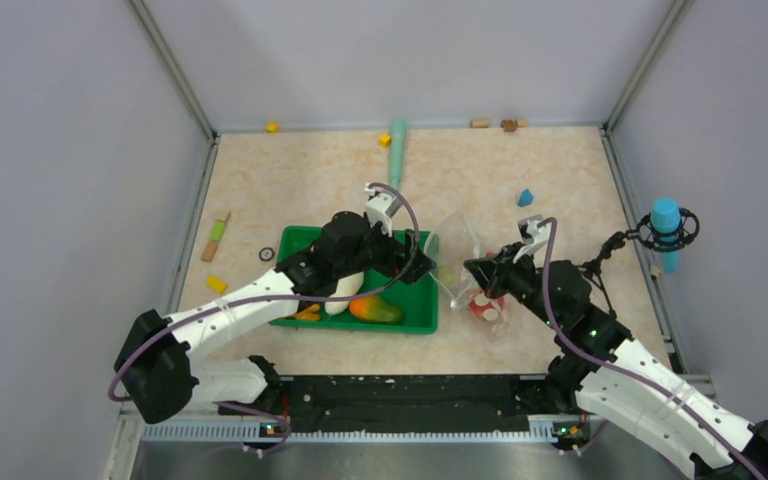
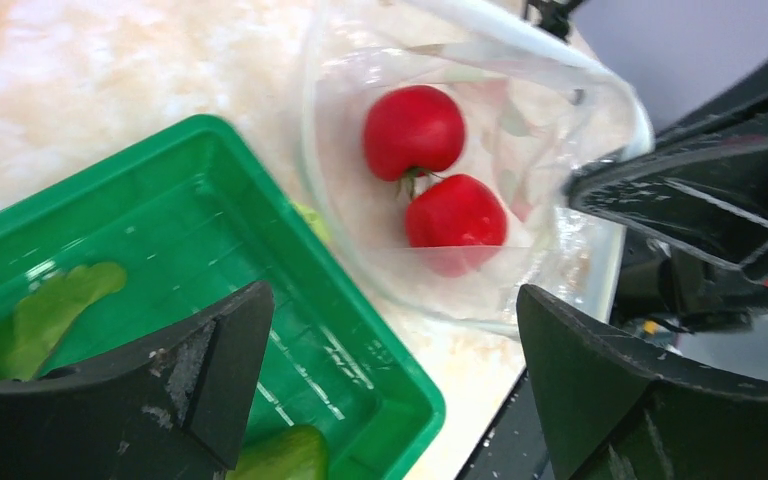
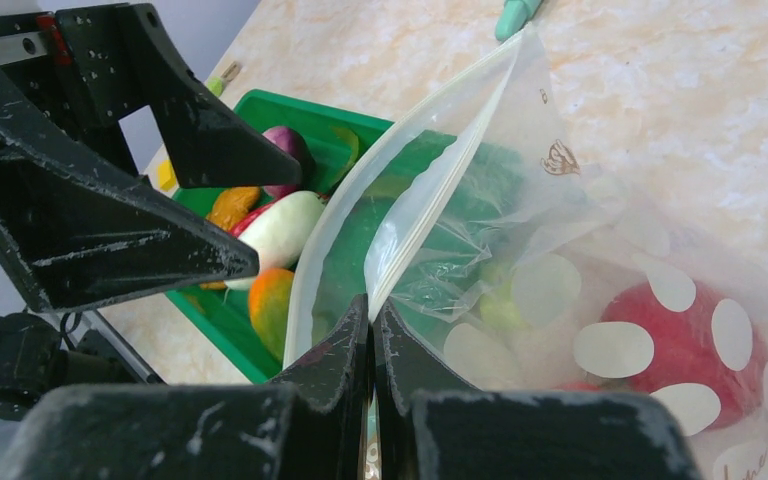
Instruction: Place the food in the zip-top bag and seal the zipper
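Marbled bench [image 1: 300, 190] carries a green tray [image 1: 428, 305], zip-top bag [image 1: 457, 245] just beside it. A teal stick [image 1: 397, 150] lies further back.

I'm looking into a lab test cell: plain grey panel walls [image 1: 60, 150] on metal framing [image 1: 175, 75] enclose my marbled tabletop [image 1: 300, 180], with a teal microphone [image 1: 666, 225] mounted alongside.

A long teal stick [image 1: 397, 140] lies beyond the green rectangular plastic tray [image 1: 410, 300]. A small blue block [image 1: 525, 197] sits beyond the tray's right end, and a small yellow block [image 1: 217, 284] sits left of the tray.
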